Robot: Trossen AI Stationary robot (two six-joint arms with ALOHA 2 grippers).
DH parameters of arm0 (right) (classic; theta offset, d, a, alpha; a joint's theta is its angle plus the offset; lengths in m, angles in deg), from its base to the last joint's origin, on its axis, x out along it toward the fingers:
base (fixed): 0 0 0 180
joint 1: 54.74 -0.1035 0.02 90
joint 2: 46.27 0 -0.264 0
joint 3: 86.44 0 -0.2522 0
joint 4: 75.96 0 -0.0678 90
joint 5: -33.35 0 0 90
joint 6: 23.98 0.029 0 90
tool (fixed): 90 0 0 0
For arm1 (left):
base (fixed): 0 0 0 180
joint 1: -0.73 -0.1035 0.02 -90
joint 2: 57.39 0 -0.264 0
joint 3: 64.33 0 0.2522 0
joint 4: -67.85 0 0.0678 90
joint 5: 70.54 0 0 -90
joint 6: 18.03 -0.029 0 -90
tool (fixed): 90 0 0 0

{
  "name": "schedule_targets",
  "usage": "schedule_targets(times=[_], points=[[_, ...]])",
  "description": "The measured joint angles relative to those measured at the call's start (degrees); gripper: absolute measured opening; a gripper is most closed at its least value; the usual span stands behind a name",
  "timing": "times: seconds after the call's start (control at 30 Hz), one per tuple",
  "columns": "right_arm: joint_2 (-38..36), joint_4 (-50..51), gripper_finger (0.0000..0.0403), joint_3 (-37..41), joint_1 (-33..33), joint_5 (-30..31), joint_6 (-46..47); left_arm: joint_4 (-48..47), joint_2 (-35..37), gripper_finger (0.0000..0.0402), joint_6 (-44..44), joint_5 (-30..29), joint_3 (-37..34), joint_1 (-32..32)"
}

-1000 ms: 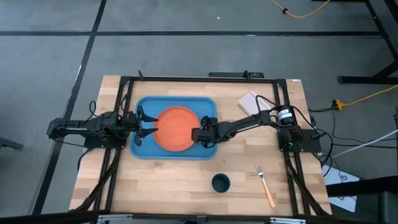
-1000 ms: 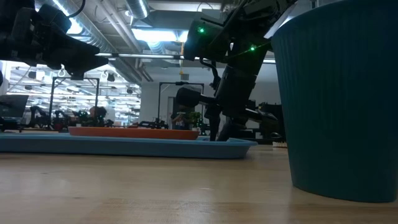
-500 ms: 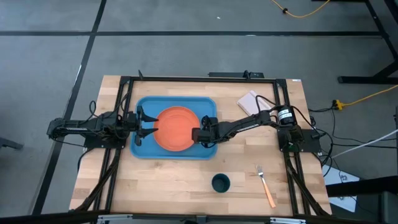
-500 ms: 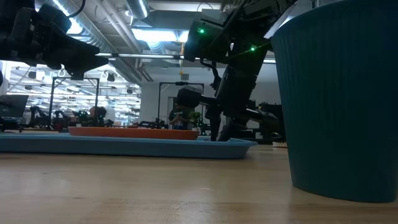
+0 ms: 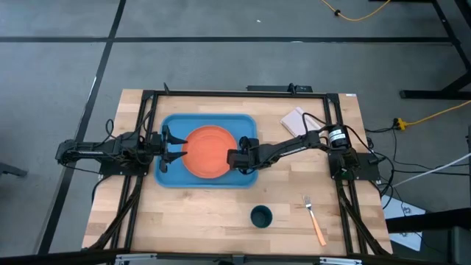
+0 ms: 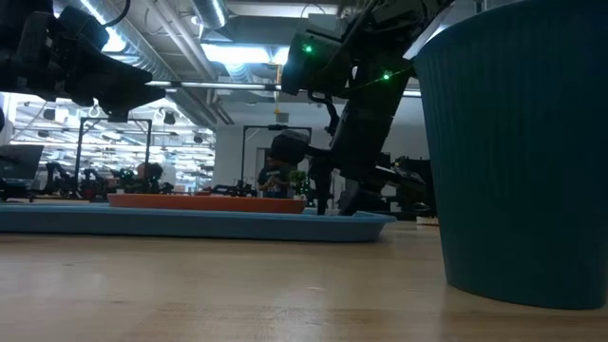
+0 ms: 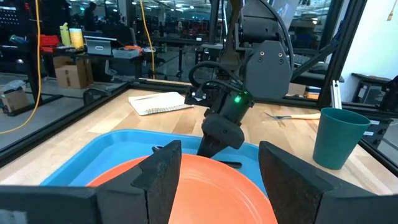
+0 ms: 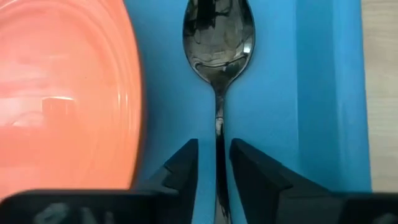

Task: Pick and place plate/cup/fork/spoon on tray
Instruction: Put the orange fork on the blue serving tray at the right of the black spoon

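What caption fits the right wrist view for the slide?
Right gripper with fingers slightly apart around the handle of the spoon, which lies on the tray beside the plate.

We take this for a robotics lab or workshop. The pale butcher-block wooden table point(image 5: 221, 213) is fenced by a black metal frame point(image 5: 147, 140) on a grey concrete floor point(image 5: 59, 73) marked with dark tape lines, yellow cables point(image 5: 360, 15) trailing across it. Beyond the table we see long ceiling strip lights point(image 6: 223, 52), cardboard boxes point(image 7: 71, 71) and cluttered workbenches point(image 7: 112, 46).
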Motion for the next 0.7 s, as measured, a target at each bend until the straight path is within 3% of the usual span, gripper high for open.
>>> schedule_targets(times=[0.13,0.5,0.7], points=[[0.00,0.04,0.0128,0.00,-0.15,-0.03,-0.25,0.01,0.00,0.0208,0.00,0.01,0.00,-0.01],[-5.06,1.79,0.0130,0.22,-1.20,2.17,-1.09,0.00,0.00,0.0208,-0.01,-0.01,0.00,-0.01],[-11.33,1.02,0.0130,0.14,-3.13,6.61,-13.81,0.01,0.02,0.0208,-0.01,0.00,0.00,0.00]])
